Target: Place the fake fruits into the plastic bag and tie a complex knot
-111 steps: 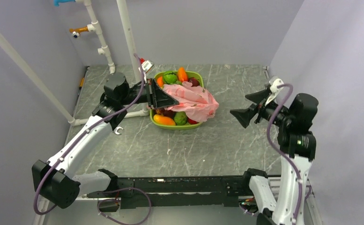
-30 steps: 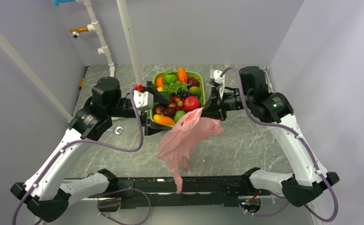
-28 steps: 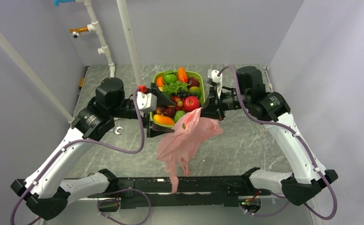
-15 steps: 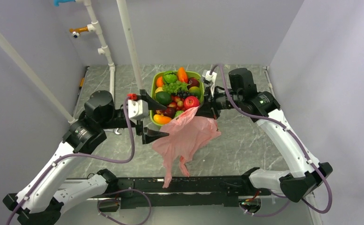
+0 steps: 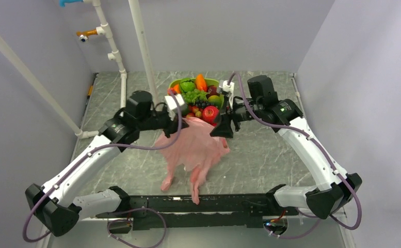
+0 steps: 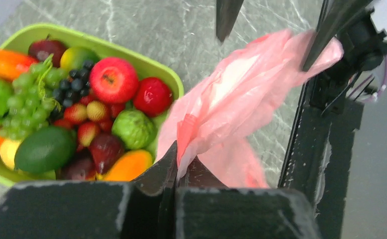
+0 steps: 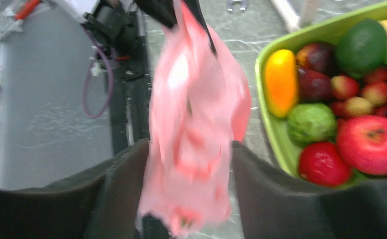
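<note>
The pink plastic bag (image 5: 195,147) hangs in the air between my two grippers, just in front of the lime-green tray (image 5: 173,84), with its handle loops dangling toward the near edge. My left gripper (image 5: 183,124) is shut on the bag's upper edge, as the left wrist view shows (image 6: 179,152). My right gripper (image 5: 220,128) stands open with the blurred bag (image 7: 191,124) between its fingers. The fake fruits lie in the tray: a red apple (image 5: 210,112), grapes (image 6: 24,92), an avocado (image 6: 44,149), several others.
White pipes (image 5: 141,46) stand at the back left. A black rail (image 5: 198,204) runs along the near table edge. A small wrench (image 7: 236,5) lies on the table to the left of the tray (image 7: 273,129). Walls close in on both sides.
My left gripper, open beside the bag half a second ago, has moved right and shut on its upper edge. My right gripper has shifted left and opened. The bag hangs wider now.
</note>
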